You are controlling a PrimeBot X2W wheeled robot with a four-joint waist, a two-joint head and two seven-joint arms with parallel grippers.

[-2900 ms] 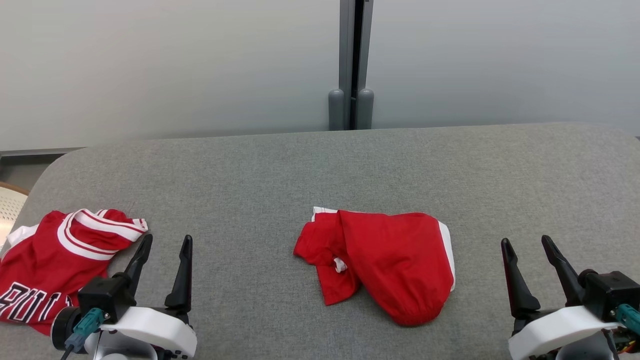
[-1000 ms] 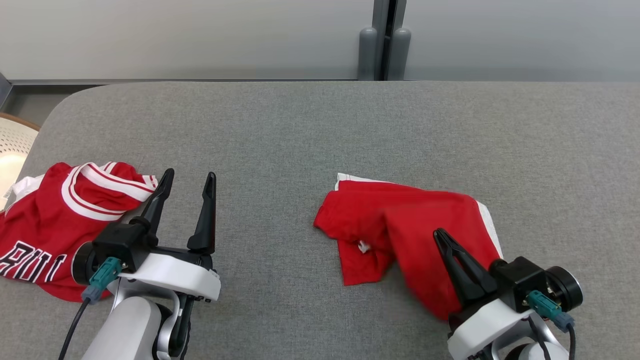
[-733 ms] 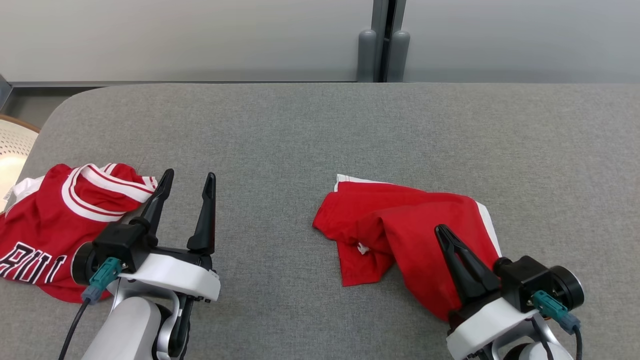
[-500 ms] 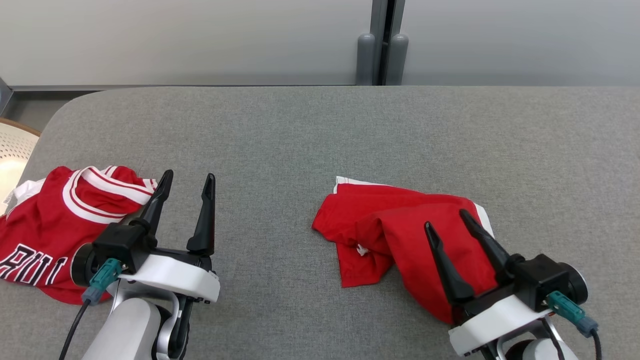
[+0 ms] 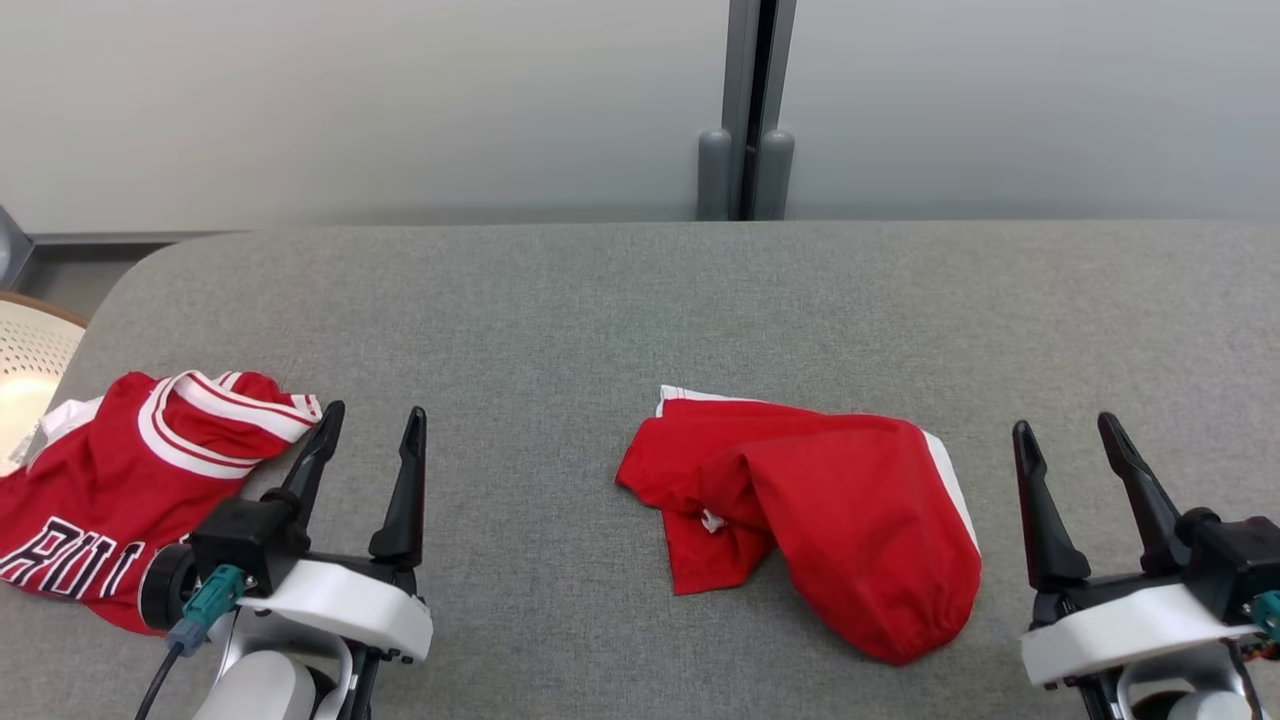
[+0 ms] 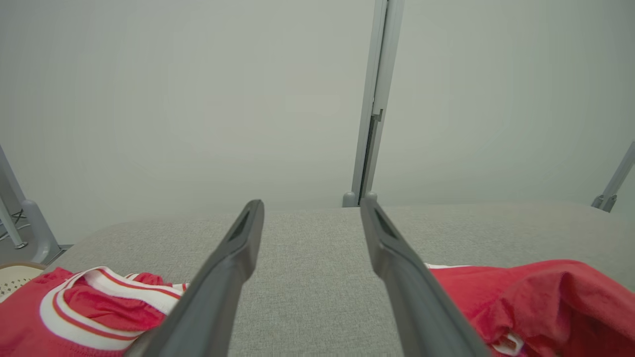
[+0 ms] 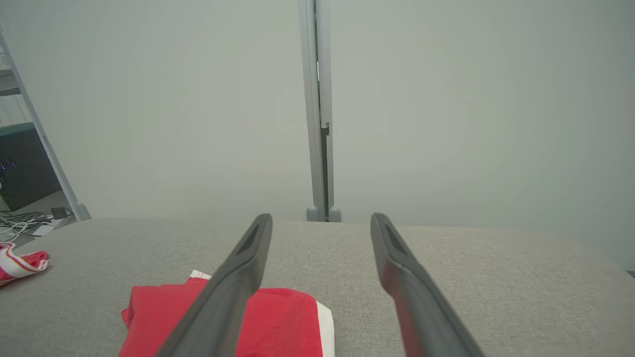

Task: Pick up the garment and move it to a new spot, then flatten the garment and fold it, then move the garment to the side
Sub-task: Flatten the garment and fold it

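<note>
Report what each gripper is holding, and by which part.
Nothing is held. The left gripper and right gripper both stand open and empty; the red garment lies loose between them.

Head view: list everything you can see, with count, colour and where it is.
garment: one, red with white trim, crumpled, mid-table
jersey: one, red and white, black lettering, table's left end
table: one, grey fabric, across the view
perforated object: one, cream, far left edge
post: one, grey, behind the table
left jaws: one pair, black, open, lower left
right jaws: one pair, black, open, lower right, apart from garment
</note>
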